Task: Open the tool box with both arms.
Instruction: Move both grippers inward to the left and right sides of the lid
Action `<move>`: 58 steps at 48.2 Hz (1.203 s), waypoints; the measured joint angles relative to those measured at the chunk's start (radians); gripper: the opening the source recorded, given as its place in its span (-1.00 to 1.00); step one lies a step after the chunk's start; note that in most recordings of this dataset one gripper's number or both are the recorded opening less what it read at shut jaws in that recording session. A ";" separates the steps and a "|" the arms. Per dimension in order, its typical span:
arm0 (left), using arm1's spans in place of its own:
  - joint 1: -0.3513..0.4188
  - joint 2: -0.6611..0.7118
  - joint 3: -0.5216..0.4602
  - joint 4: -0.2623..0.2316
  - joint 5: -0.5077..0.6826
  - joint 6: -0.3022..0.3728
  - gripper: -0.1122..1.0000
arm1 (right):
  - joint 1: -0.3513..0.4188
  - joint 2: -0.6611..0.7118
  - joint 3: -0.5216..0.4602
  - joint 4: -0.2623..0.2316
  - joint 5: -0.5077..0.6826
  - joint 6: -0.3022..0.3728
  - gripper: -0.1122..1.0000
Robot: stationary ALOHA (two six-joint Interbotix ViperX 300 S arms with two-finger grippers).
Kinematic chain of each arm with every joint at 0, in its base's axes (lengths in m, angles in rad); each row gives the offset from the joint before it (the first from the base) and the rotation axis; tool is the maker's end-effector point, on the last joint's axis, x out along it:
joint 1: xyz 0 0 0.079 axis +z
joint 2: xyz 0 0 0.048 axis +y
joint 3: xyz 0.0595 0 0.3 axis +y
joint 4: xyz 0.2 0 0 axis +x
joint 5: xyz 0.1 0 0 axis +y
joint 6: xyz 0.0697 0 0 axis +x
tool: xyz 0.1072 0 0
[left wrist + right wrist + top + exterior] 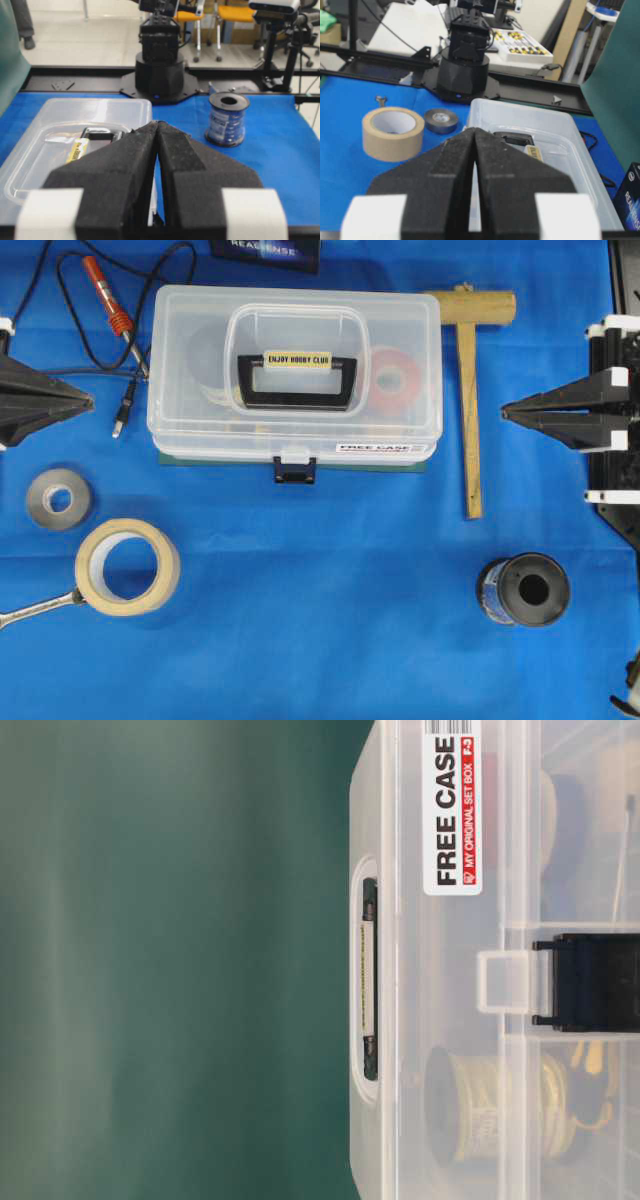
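Observation:
The clear tool box lies shut in the middle of the blue table, its black handle flat on the lid and its dark blue latch closed at the front edge. My left gripper hangs at the far left, tips together and empty, well short of the box's left end. My right gripper hangs at the far right, also shut and empty, beyond the box's right end. The box shows past the left gripper, and the box past the right gripper. The table-level view shows the box front with its latch.
A wooden T-shaped tool lies right of the box. A blue wire spool stands front right. Masking tape, a grey tape roll and a wrench lie front left. A red-handled probe and cables lie back left.

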 measured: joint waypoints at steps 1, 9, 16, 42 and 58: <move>0.002 0.000 0.000 0.000 -0.002 0.000 -0.80 | 0.000 0.000 0.002 0.000 0.000 0.000 -0.79; 0.012 -0.009 0.000 -0.028 0.052 0.032 -0.80 | -0.034 0.003 -0.012 0.000 0.044 0.005 -0.79; 0.043 -0.009 0.000 -0.031 0.120 0.032 -0.80 | -0.080 0.008 -0.023 0.012 0.126 0.015 -0.79; 0.204 0.021 0.052 -0.029 0.365 0.054 0.78 | -0.219 0.169 -0.021 0.025 0.360 0.075 0.61; 0.267 0.181 0.080 -0.031 0.321 0.078 0.78 | -0.247 0.350 -0.025 0.025 0.394 0.075 0.74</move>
